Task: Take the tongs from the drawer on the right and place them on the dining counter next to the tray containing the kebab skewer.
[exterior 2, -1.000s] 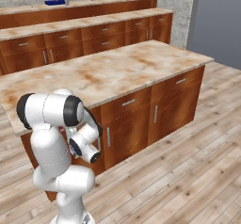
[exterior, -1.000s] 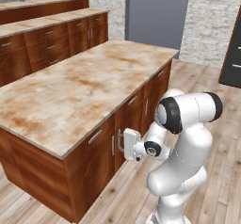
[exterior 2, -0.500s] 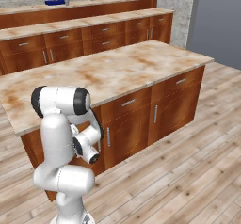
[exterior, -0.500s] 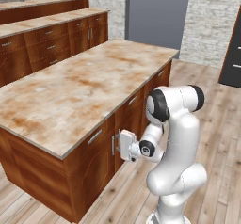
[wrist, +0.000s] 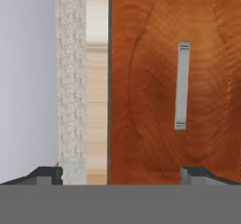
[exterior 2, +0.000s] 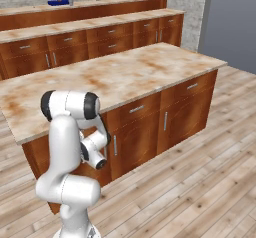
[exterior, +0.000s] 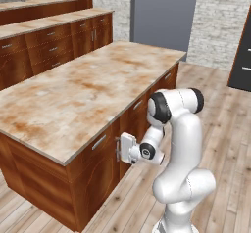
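Observation:
My gripper [exterior: 119,150] hangs low in front of the island cabinets, just under the drawer row and beside a vertical door handle. In the hand view its dark fingertips [wrist: 45,173] stand wide apart with nothing between them, so it is open. Ahead of them is a reddish-brown wood front [wrist: 155,124] with a silver bar handle [wrist: 182,91]; I cannot tell whether it is a drawer or a door. The island's drawers [exterior 2: 136,113] are shut, so the tongs are hidden. The blue tray [exterior 2: 59,2] sits far off on the raised dining counter [exterior 2: 115,3]. The skewer is too small to make out.
The marbled island top [exterior: 83,90] overhangs the cabinets right above the hand. A lower counter with drawers [exterior 2: 90,39] runs between the island and the dining counter. A grey panel [exterior: 164,11] and stone wall stand at the far end. Wooden floor [exterior 2: 200,182] lies open on my side.
The arm's upper joints have swung closer to the island, and the hand has crept slightly closer to the cabinet front. The gripper stays open.

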You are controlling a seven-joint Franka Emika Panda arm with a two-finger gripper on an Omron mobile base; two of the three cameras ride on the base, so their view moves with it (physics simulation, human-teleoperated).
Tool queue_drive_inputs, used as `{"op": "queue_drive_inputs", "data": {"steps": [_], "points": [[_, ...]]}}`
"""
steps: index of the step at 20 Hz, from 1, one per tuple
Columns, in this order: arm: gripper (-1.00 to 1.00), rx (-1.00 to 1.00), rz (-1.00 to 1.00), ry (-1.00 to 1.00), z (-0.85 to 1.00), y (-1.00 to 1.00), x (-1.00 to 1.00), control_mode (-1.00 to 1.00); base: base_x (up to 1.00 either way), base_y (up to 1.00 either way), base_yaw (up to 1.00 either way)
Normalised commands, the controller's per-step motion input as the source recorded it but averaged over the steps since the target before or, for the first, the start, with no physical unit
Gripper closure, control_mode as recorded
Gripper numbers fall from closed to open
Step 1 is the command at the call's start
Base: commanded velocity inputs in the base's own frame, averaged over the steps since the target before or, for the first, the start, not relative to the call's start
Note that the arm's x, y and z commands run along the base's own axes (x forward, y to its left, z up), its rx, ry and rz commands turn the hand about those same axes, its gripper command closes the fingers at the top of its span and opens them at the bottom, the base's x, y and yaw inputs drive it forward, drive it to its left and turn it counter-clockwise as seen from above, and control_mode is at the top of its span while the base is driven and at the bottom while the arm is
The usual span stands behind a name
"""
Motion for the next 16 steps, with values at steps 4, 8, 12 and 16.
{"op": "queue_drive_inputs", "data": {"steps": [4, 8, 12, 16], "points": [[-1.00, 0.00, 0.00, -0.03, -0.12, 0.52, 0.31, -1.00, 0.00, 0.00, 0.00], [-1.00, 0.00, 0.00, 0.00, -0.07, 0.17, 0.23, -1.00, 0.00, 0.00, 0.00], [-1.00, 0.01, 0.00, -0.03, -0.16, 0.00, 0.14, -1.00, 0.00, 0.00, 0.00], [-1.00, 0.03, 0.00, -0.01, -0.29, 0.01, 0.12, -1.00, 0.00, 0.00, 0.00]]}}
